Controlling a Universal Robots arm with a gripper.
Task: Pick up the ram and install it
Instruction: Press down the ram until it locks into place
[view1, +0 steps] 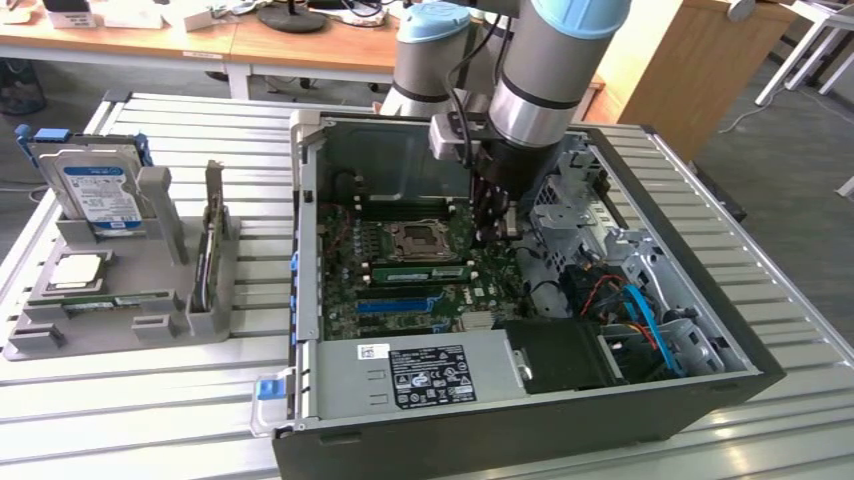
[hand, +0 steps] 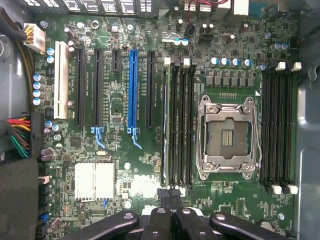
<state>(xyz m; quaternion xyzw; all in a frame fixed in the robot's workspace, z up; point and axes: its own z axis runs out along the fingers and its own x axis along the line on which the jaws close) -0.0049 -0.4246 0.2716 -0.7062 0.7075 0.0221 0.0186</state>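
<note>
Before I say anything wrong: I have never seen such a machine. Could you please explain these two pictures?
The grey and blue tube is a robot arm. One picture comes from a camera off the arm; the other from a camera on its wrist, looking at the green motherboard inside an open computer case. On the table beside the case, a grey holder keeps a hard drive and a processor chip. The gripper is shut, seemingly empty, near a ram stick plugged into the board.
</note>
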